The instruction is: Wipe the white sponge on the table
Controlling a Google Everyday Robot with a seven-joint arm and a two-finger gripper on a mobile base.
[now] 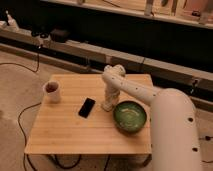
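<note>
As it rests on the tabletop (65,131), the gripper (107,105) has the phone (86,107) at 9 o'clock. Its opening cannot be told.

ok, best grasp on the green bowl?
Pinch the rim, coming from above: the green bowl sits upright and open, probably too wide to span. Take the front rim; the gripper sits low on the table by its left rim, right of the black phone.
</note>
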